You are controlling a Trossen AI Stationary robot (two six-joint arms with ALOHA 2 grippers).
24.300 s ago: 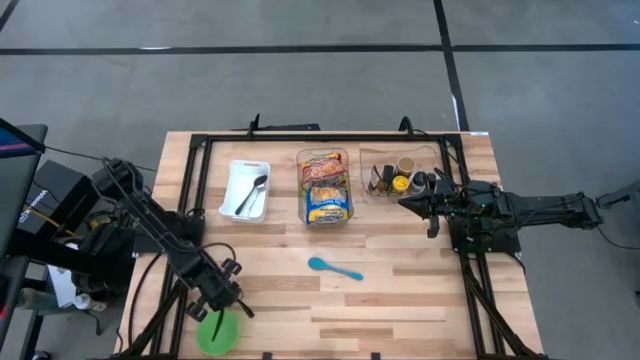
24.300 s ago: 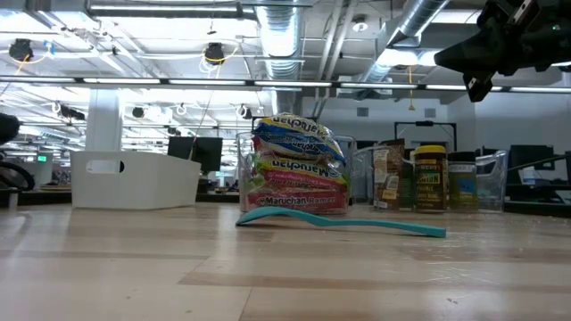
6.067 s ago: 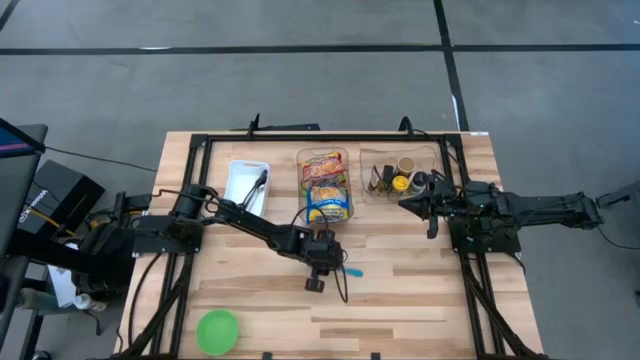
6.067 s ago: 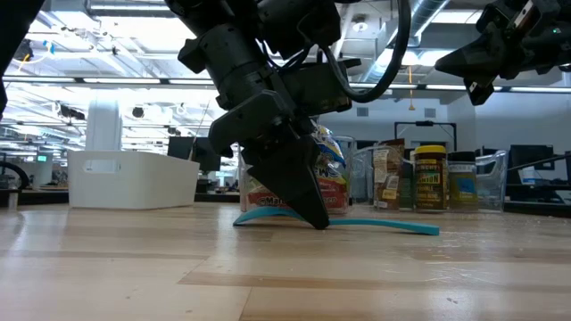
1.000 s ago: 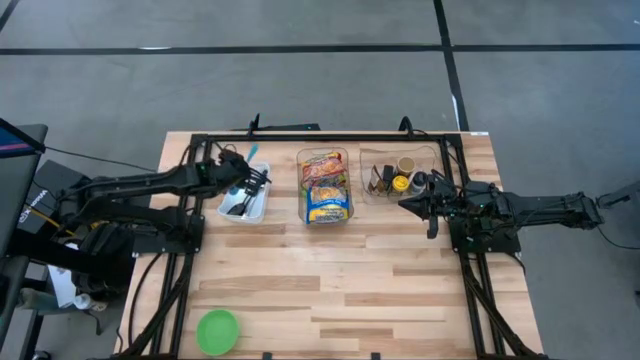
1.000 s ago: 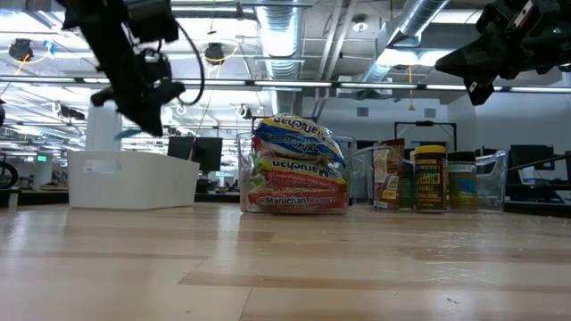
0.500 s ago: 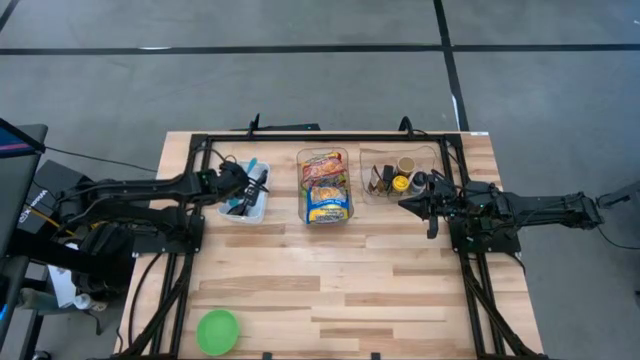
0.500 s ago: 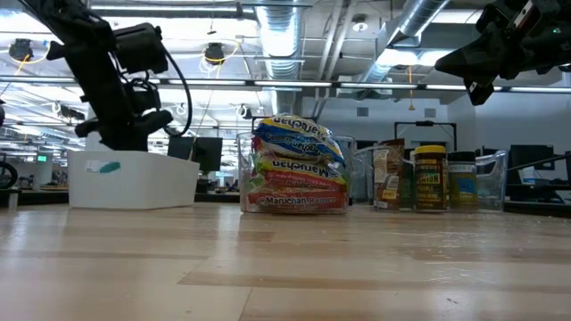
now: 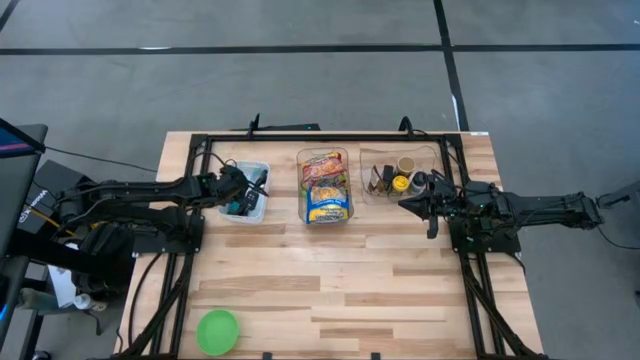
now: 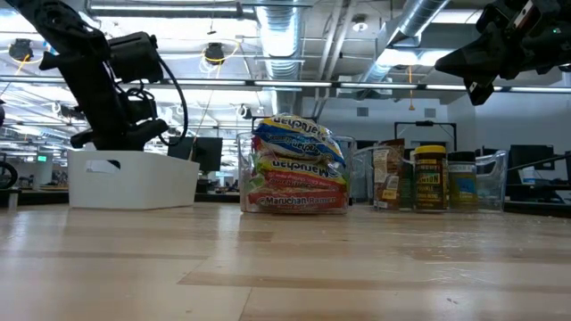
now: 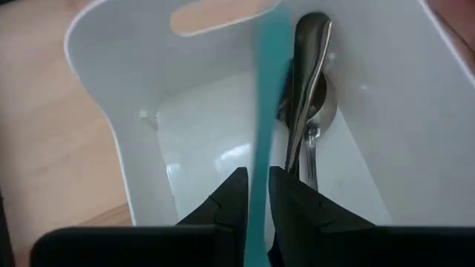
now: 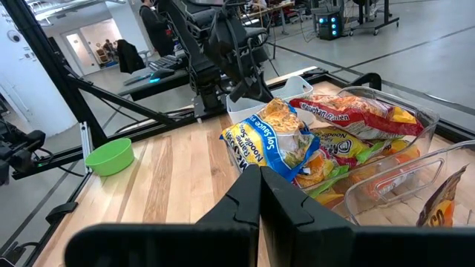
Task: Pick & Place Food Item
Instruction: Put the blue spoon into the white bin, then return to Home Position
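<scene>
A teal spoon (image 11: 263,96) slants down into the white bin (image 11: 133,111) at the table's far left, next to a metal spoon (image 11: 308,74) that lies on the bin's floor. My left gripper (image 11: 256,185) reaches down into this bin (image 9: 258,216) and is part open, letting go of the teal spoon. In the low view the bin's wall (image 10: 134,178) hides its fingertips. Packets of noodles (image 9: 325,187) fill a clear container at the far middle. My right gripper (image 9: 405,203) hangs shut and still above the table's right side, touching nothing. My left gripper has the teal spoon's handle (image 11: 257,167) between its two fingers, one finger beside each long edge. The fingers slant down into the bin from the table's left, and the handle runs on from between them along their line. Its far end reaches the bin's end wall.
A clear bin of jars and bottles (image 9: 395,177) stands at the far right, beside the noodle container (image 10: 294,165). A green bowl (image 9: 217,331) sits at the near left edge. Bare wood lies across the table's middle and near side.
My left gripper has gone down into the white bin and a little toward the table's left, tipping further downward. The teal spoon, held above the bin a second ago, has gone down with it and now lies inside the bin's walls.
</scene>
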